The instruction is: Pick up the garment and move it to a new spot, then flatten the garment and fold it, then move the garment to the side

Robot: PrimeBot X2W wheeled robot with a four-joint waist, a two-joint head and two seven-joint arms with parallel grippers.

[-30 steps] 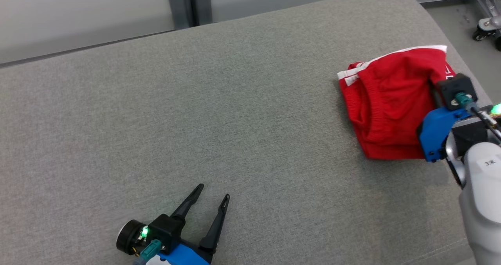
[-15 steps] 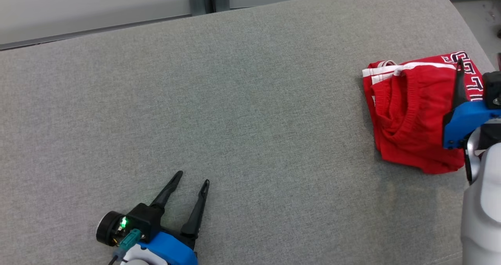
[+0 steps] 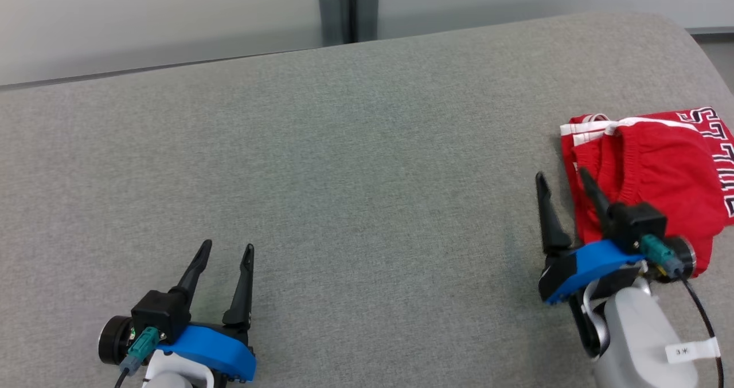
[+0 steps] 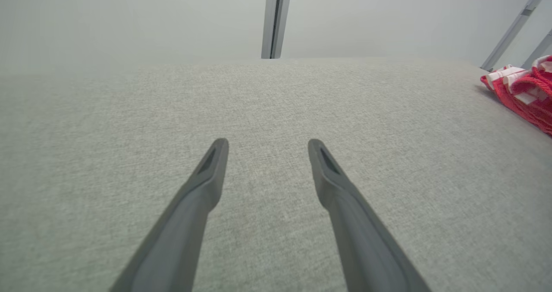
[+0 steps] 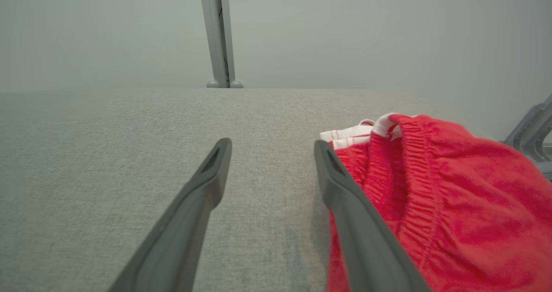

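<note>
At 3 o'clock on the soft gray cloth table top [image 3: 367, 164]: a folded red cloth garment [image 3: 648, 176] with white stripes and white letters, lying close to the table's edge. At 5 o'clock: the right gripper [image 3: 561, 175], two dark fingers spread wide, holding nothing. One finger over bare gray cloth, the other right at the garment's 9 o'clock edge; cannot tell if touching. At 7 o'clock: the left gripper [image 3: 227, 246], spread wide too, holding nothing, over bare table, well apart from the garment. At 12 o'clock, past the table: a gray metal post [image 3: 348, 10] by the pale wall.
</note>
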